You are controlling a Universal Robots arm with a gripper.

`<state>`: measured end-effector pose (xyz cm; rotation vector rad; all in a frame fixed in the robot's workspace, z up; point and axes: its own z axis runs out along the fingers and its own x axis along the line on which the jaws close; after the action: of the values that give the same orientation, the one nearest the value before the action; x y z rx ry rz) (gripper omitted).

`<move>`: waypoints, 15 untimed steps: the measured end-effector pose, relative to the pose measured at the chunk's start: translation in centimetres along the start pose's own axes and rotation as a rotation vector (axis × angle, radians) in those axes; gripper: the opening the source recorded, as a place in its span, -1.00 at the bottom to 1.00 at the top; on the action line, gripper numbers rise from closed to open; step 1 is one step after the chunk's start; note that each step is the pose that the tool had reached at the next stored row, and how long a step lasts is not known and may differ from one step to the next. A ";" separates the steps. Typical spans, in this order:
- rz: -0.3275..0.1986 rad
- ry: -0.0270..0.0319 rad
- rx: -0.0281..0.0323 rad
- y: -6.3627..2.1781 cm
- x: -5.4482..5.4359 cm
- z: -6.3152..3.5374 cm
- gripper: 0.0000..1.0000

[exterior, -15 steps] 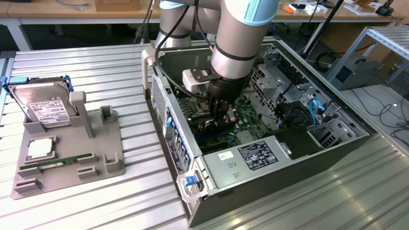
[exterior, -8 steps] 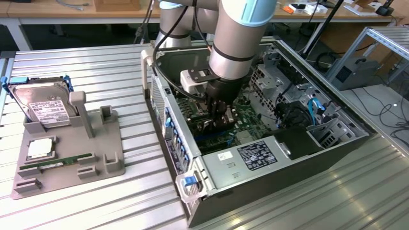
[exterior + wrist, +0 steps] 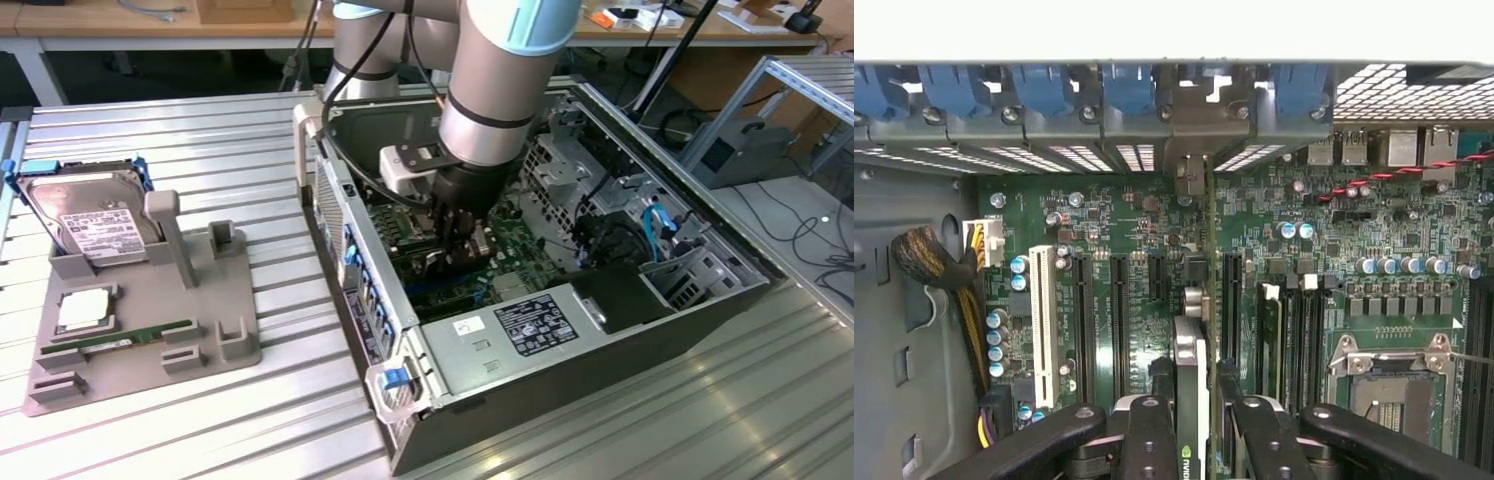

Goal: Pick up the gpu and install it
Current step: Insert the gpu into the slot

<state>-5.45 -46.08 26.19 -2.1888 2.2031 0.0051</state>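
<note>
The gpu [image 3: 1199, 400] stood edge-on over the motherboard [image 3: 1124, 240] inside the open computer case [image 3: 694, 300], clamped between the fingers [image 3: 1149, 440] of the hand [image 3: 1194, 440]. Beside the case, a hard drive [image 3: 94, 225] rested on a grey fixture [image 3: 200, 340] on the surface [image 3: 667, 420].

I hold the gpu [image 3: 1194, 400] edge-on, thin and dark with a silvery rim, standing upright at the wrist view's lower centre over the green board.
</note>
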 end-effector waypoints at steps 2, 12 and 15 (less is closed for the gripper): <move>0.000 -0.0005 0.0002 -0.01 0.0 -0.17 -0.46; 0.025 0.0008 0.0005 -0.01 0.0 -0.27 -0.46; 0.026 0.0008 0.0006 -0.01 0.0 -0.26 -0.46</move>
<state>-5.45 -46.09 26.44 -2.1600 2.2315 0.0044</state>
